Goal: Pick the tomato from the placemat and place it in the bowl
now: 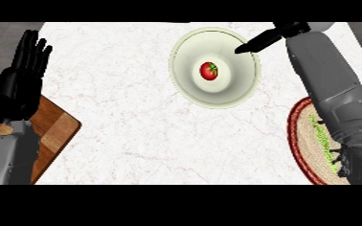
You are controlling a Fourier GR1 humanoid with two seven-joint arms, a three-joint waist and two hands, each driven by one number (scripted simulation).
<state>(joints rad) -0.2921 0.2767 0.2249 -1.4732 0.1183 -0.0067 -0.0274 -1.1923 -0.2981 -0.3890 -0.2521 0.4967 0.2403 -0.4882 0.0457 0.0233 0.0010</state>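
Sitting just below and to the left of the right hand's fingertips is the small red tomato (209,71) with a green stalk scar, in the middle of the pale cream round bowl (182,84). It is well away from the round woven straw placemat with a dark red border (304,139), which lies back along the right forearm and is partly hidden by it.

The black right hand (265,39) hangs over the bowl's far-right rim. Its fingers are straight and close together, pointing down towards the tomato and holding nothing. Judging from how things lie, the placing is done and only the pulling clear remains.

The tomato looks light, smooth-skinned and likely slippery. It is probably soft enough to bruise under a hard pinch, and round enough to roll on the bowl's curved floor. If it had to be taken up again, the best hold would be across its widest part, thumb on one side and fingers opposite — not at the stalk end, where it narrows. The bowl seems stiff and breakable, so a knock on its rim could shift it on the white marbled tabletop (127,115).

The black left hand (25,79) rests at the view's left edge, fingers spread and pointing up, just beyond the brown wooden cutting board (56,129).
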